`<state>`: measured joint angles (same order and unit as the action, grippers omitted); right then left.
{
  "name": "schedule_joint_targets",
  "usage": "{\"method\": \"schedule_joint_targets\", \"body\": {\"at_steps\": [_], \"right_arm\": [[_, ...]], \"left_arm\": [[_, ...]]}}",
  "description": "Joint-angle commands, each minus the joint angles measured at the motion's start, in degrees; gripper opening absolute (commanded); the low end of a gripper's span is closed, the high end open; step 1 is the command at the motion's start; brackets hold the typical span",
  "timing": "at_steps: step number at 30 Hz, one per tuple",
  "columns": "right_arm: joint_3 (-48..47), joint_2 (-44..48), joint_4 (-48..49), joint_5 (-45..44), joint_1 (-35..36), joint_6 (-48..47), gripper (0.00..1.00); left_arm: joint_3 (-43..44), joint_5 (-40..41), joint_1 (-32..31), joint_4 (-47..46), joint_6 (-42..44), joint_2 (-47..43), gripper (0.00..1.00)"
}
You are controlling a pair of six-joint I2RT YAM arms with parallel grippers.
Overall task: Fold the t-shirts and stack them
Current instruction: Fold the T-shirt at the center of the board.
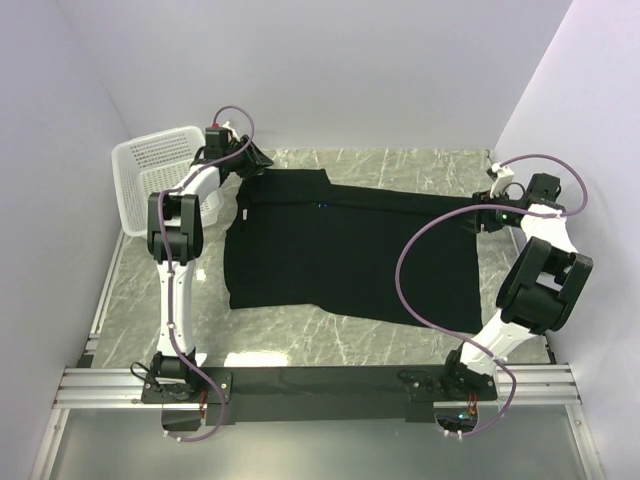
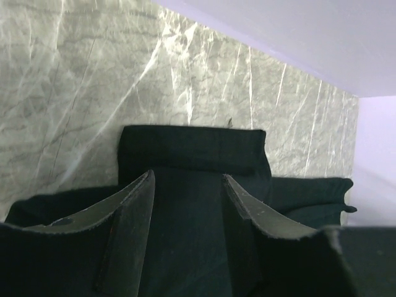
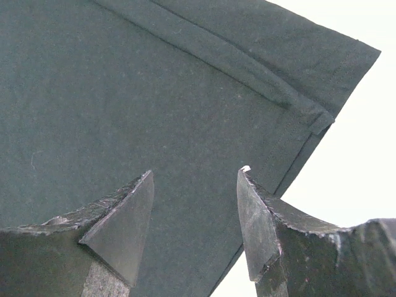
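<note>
Closest to the overhead camera, the black base bar (image 1: 320, 385) carries both arms at the near edge of the marble-patterned table (image 1: 400, 165). One black t-shirt (image 1: 350, 250) is spread flat across the middle of that table, reaching from just beside the left arm almost to the right arm. A white mesh basket (image 1: 150, 170) stands tilted against the wall in the far left corner, apart from the cloth. The left gripper (image 1: 250, 160) sits at the shirt's far left corner, between the basket and the fabric. Its wrist camera shows the left gripper (image 2: 187, 179) with its jaws parted over black cloth and nothing pinched between them, and a folded-over sleeve (image 2: 192, 151) lies just ahead on the marble. The right gripper (image 1: 480, 215) is at the shirt's right edge. Its own camera shows the right gripper (image 3: 195, 173) with its jaws spread wide and clamping nothing, over the fabric beside a stitched hem (image 3: 247, 65) that ends in a corner. Whether the fingertips touch the cloth cannot be told. A tiny light-blue print (image 1: 327, 203) shows on the shirt's far half.
</note>
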<state>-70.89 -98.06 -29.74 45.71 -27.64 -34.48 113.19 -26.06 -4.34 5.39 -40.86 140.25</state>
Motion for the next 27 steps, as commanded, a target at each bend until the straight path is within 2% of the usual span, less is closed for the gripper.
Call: {"method": "schedule_joint_targets", "body": {"at_steps": [1,3,7,11,27], "right_arm": [[0.5,2.4,-0.3,0.7,-0.2,0.2,0.63],[0.6,2.5,-0.4,0.6,-0.2,0.2,0.63],[0.9,3.0,-0.1,1.0,-0.5,0.4,0.63],[1.3,3.0,0.1,1.4,-0.6,0.6,0.63],[2.0,4.4,-0.1,1.8,-1.0,0.5,0.62]], "left_arm": [[4.2,-1.2,-0.3,0.1,-1.3,1.2,0.52],[4.6,-0.3,-0.5,1.3,-0.9,1.0,0.51],[1.6,6.6,-0.7,3.8,2.4,-2.8,0.53],[0.4,8.7,-0.7,5.2,4.5,-3.9,0.53],[5.5,2.3,-0.8,3.9,2.3,1.6,0.49]]}}
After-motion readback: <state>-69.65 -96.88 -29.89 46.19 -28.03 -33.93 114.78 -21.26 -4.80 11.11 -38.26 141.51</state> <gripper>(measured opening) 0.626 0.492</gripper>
